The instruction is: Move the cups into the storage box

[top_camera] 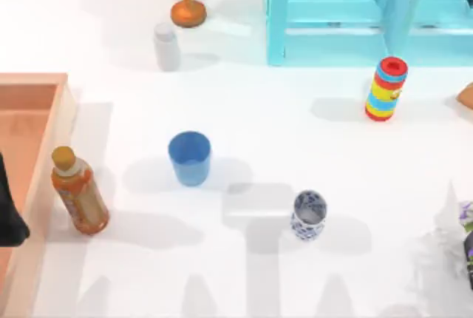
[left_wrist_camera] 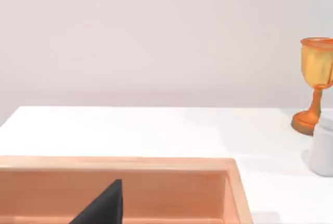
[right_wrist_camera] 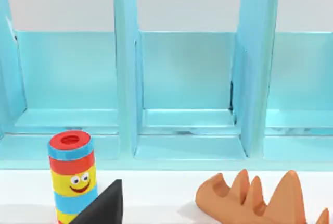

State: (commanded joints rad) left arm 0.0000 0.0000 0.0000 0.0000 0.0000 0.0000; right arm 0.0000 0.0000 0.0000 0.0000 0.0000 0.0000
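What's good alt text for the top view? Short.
Two cups stand upright on a white table: a blue cup mid-table and a floral cup nearer the right. The storage box sits at the left edge, an orange bottle beside it.

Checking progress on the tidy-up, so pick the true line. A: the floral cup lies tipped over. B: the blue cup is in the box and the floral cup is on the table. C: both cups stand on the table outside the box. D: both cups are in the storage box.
C: the blue cup and the floral cup both stand upright on the white table, to the right of the storage box.
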